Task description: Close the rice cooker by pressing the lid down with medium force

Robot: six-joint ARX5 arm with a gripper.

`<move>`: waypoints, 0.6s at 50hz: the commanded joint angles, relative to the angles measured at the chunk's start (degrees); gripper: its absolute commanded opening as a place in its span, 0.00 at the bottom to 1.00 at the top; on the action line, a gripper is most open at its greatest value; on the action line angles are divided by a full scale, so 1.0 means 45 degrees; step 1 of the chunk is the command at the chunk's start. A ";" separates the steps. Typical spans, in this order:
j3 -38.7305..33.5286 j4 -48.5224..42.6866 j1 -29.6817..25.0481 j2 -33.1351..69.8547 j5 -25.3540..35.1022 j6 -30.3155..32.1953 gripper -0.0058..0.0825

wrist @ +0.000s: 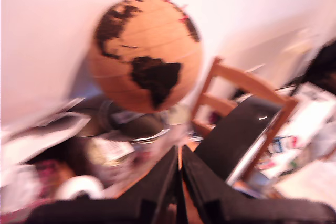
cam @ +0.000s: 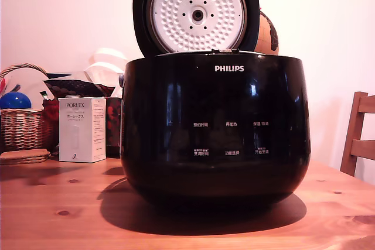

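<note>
Glossy black plastic is what I have to push on: the rice cooker [cam: 215, 126] sits on the wooden table [cam: 58, 215] with its lid [cam: 196, 11] standing upright on the rear hinge, dimpled white inner plate facing the exterior camera. I cannot see my arm in that view. In the blurred wrist view the gripper [wrist: 181, 171] has its two dark fingers drawn together with only a thin slit between them, holding nothing, and beyond their tips are a cork-coloured globe [wrist: 145, 52] and a wooden chair [wrist: 247, 98]; the dark slanted panel just past the tips may be the lid's back, though I cannot be sure.

I judge the lid stiff and light on its hinge, the shell slick, so closed fingers could skid. I would press on the outer top near the front edge, farthest from the hinge, and keep off the thin metal plate. The heavy pot should stay put.

White lettering on the body reads "PHILIPS"; the small button labels below are too fine to read. The white box [cam: 82, 130] beside it says "PORLEX".
</note>
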 commanded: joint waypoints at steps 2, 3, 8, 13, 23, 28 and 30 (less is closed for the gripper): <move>-0.0034 0.0568 0.0024 0.0573 0.0418 -0.0374 0.04; -0.0034 0.0709 0.0024 0.0656 0.0539 -0.0374 0.04; -0.0029 0.1239 0.0024 0.1069 0.0913 -0.0797 0.04; -0.0024 0.1758 0.0024 0.1457 0.1069 -0.1098 0.04; 0.0073 0.2720 -0.0005 0.2273 0.1545 -0.1447 0.04; 0.0155 0.3128 -0.0117 0.2715 0.1579 -0.1768 0.04; 0.0185 0.3293 -0.0155 0.2871 0.1583 -0.1865 0.04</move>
